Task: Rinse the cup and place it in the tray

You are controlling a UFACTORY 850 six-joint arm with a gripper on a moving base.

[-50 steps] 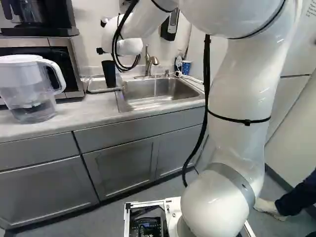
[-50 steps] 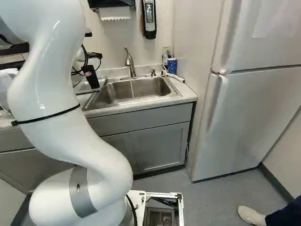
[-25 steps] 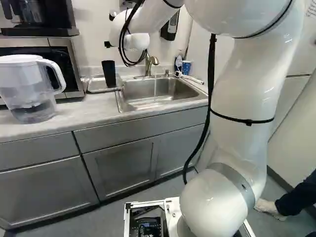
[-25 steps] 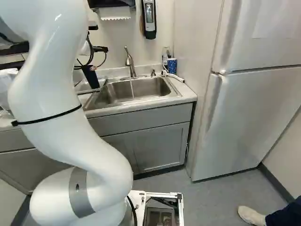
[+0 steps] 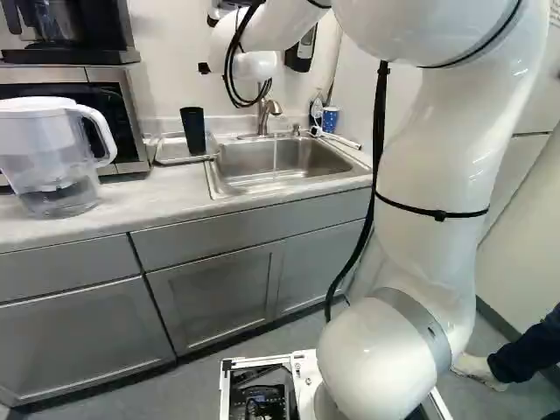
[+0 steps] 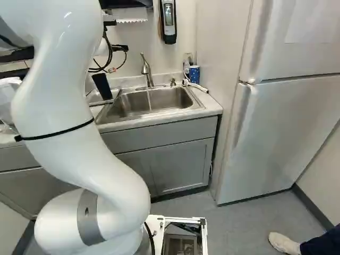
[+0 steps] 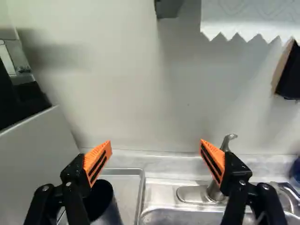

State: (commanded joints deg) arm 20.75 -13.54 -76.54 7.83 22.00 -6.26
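Countertop edge runs along the front; pitcher far left. Next, tray, black cup upright in it, near its sink-side rim. My gripper is up near the wall; wrist view has the gripper wide apart, nothing between. Then sink, faucet, blue cup, fridge.

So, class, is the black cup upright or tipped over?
Upright: the black cup stands in the tray, its open mouth facing up.
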